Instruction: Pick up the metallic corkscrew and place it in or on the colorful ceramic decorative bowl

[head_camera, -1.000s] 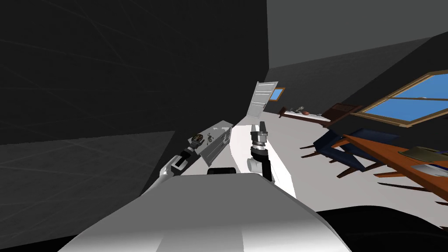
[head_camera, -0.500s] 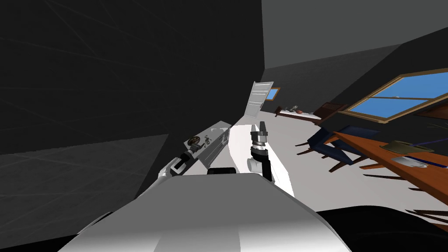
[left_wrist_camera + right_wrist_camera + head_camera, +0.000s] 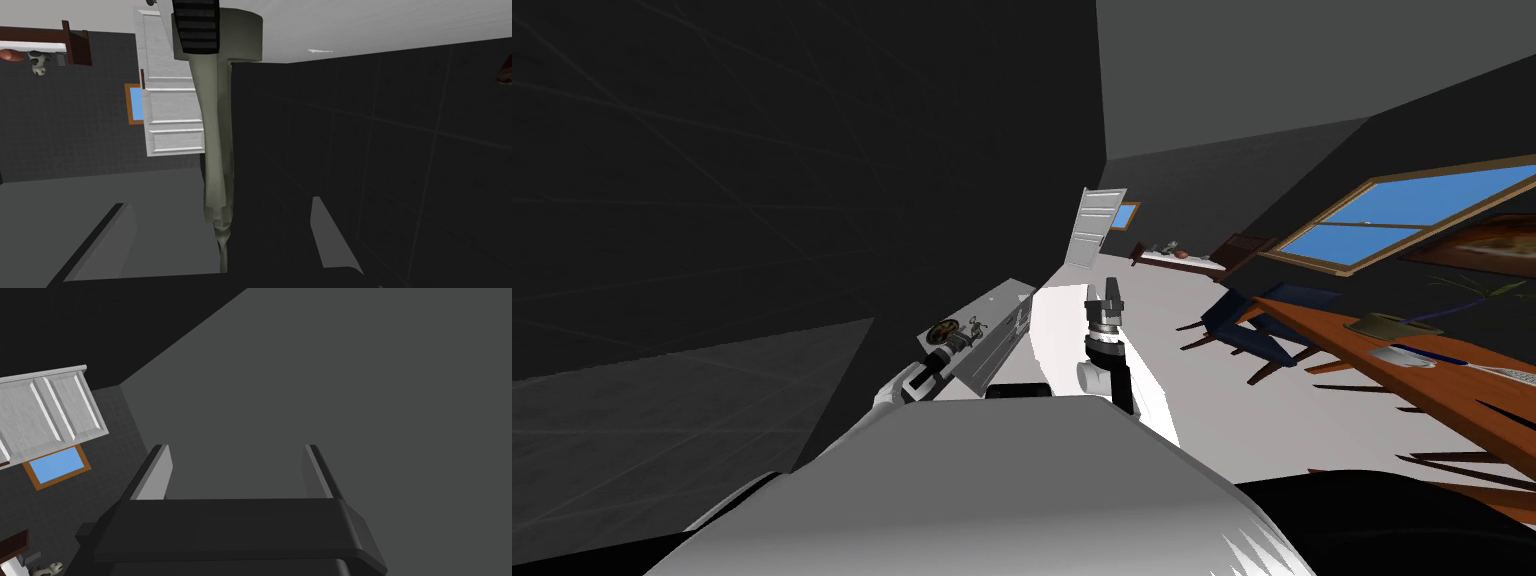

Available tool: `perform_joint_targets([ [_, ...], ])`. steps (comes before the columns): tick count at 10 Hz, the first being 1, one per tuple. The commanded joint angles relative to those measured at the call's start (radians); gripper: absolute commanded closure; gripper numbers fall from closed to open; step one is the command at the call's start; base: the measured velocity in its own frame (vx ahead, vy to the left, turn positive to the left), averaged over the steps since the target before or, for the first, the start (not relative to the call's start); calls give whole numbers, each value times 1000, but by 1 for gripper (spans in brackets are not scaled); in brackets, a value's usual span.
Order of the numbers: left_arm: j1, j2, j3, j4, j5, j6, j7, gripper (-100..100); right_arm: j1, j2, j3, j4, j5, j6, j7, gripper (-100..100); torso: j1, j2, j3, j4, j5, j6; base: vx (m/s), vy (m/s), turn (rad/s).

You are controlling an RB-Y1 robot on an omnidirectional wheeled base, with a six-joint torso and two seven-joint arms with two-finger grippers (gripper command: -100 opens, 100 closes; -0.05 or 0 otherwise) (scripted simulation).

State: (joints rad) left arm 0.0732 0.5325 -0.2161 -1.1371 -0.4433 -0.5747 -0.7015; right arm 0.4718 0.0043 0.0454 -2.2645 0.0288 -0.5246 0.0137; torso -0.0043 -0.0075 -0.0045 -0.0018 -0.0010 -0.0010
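Note:
A white cabinet [image 3: 1004, 332] stands by the dark wall on my left. On its top sit a small round colourful bowl [image 3: 944, 330] and, just beyond it, the small metallic corkscrew [image 3: 975, 326]. My left gripper [image 3: 943, 347] reaches over the cabinet at the bowl. In the left wrist view the left gripper [image 3: 217, 202] is open, and a long pale grey-green piece with a black ribbed end, apparently the corkscrew [image 3: 216, 140], runs up between the fingers without touching either. My right gripper [image 3: 1111, 286] is raised in front of my chest, open [image 3: 235, 448] and empty.
A white door [image 3: 1090, 228] stands ajar beyond the cabinet. To the right are a long wooden table [image 3: 1372, 365] with things on it, blue chairs [image 3: 1247, 318] and a window [image 3: 1372, 215]. A low bench [image 3: 1180, 258] lies far back. White floor runs ahead.
The whole head view has shifted left, so I have turned right. Both arms hold the same pose against my chest. The cabinet, bowl and corkscrew sit a little lower and further left in the picture.

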Motion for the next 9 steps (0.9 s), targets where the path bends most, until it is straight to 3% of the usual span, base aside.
perform_joint_targets([
  [1, 0, 0, 0, 0, 0, 0, 0, 0, 0, 0, 0, 0, 0, 0, 0, 0, 0, 0, 0, 0, 0, 0, 12, -7, 4],
  [2, 0, 0, 0, 0, 0, 0, 0, -100, 0, 0, 0, 0, 0, 0, 0, 0, 2, 4, 2, 1, 1, 0, 6, -3, -1],
  [3, 0, 0, 0, 0, 0, 0, 0, 100, 0, 0, 0, 0, 0, 0, 0, 0, 3, 5, 3, 1, 1, 0, 0, 0, 0],
  [7, 0, 0, 0, -1, 0, 0, 0, 100, 0, 0, 0, 0, 0, 0, 0, 0, 4, 5, 3, 1, 1, 0, 0, 0, 0],
  [8, 0, 0, 0, -1, 0, 0, 0, 0, 0, 0, 0, 0, 0, 0, 0, 0, 4, 5, 3, 1, 1, 0, 0, 0, 0],
  [9, 0, 0, 0, -1, 0, 0, 0, 100, 0, 0, 0, 0, 0, 0, 0, 0, 4, 5, 3, 1, 1, 0, 0, 0, 0],
])
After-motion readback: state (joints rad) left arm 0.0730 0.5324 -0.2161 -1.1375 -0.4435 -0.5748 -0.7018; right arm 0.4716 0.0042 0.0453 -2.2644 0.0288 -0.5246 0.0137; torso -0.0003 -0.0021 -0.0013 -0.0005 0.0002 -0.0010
